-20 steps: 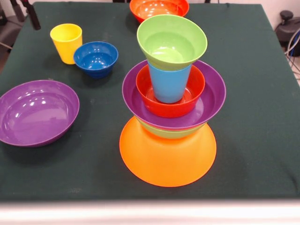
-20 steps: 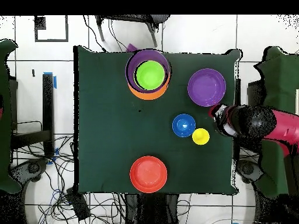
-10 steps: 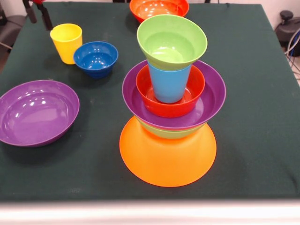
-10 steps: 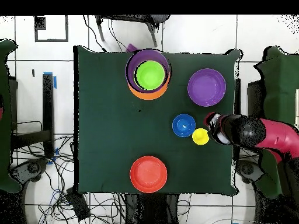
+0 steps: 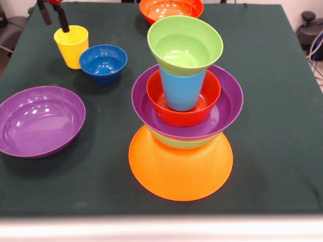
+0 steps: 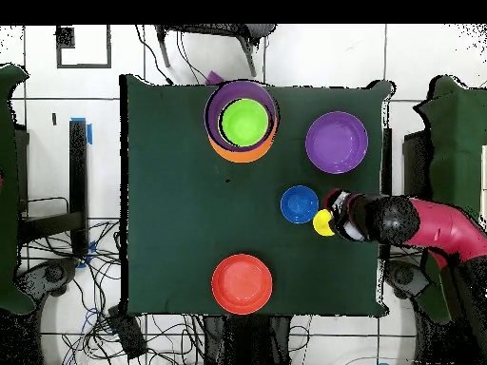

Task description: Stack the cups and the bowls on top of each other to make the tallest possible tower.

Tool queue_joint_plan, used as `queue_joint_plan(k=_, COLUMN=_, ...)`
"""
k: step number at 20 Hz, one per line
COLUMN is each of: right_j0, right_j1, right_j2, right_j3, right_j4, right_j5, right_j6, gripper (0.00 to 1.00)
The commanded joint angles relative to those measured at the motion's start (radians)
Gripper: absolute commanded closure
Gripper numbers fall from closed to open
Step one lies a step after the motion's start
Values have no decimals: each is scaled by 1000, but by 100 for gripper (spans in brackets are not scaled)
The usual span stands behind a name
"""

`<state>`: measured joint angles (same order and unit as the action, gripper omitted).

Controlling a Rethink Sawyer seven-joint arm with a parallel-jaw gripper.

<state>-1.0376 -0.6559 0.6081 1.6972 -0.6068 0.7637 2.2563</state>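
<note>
The tower stands on a big upturned orange bowl (image 5: 180, 171). Above it come a green bowl (image 5: 181, 143), a purple bowl (image 5: 224, 107), a red-orange bowl (image 5: 211, 96), a light blue cup (image 5: 181, 92) and a green bowl (image 5: 184, 45) on top. From overhead the tower (image 6: 242, 122) shows at the table's near side. A yellow cup (image 5: 71, 46) stands upright at the back left. My gripper (image 5: 54, 16) hangs open just over its far rim, holding nothing. Overhead, the gripper (image 6: 338, 214) covers part of the yellow cup (image 6: 321, 224).
A small dark blue bowl (image 5: 103, 61) sits right beside the yellow cup. A loose purple bowl (image 5: 40, 120) lies at the left, and a red-orange bowl (image 5: 170, 9) at the back edge. The red arm (image 6: 433, 223) reaches in over the edge of the green table (image 5: 272, 75).
The gripper has moved in from the table's edge to above the yellow cup. The cups and bowls have not moved.
</note>
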Motion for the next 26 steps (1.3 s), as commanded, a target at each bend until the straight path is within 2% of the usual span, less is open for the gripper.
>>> queue_joint_plan(k=1, right_j0=71, right_j1=6, right_j2=-67, right_j3=66, right_j4=-50, right_j5=-64, right_j6=-2, gripper=0)
queue_joint_plan(k=6, right_j0=80, right_j1=4, right_j2=-89, right_j3=80, right_j4=-59, right_j5=-89, right_j6=7, gripper=0)
queue_joint_plan(k=13, right_j0=92, right_j1=49, right_j2=-135, right_j3=67, right_j4=-81, right_j5=-138, right_j6=4, gripper=0)
queue_joint_plan(k=26, right_j0=104, right_j1=72, right_j2=-206, right_j3=95, right_j4=-92, right_j5=-217, right_j6=0, gripper=0)
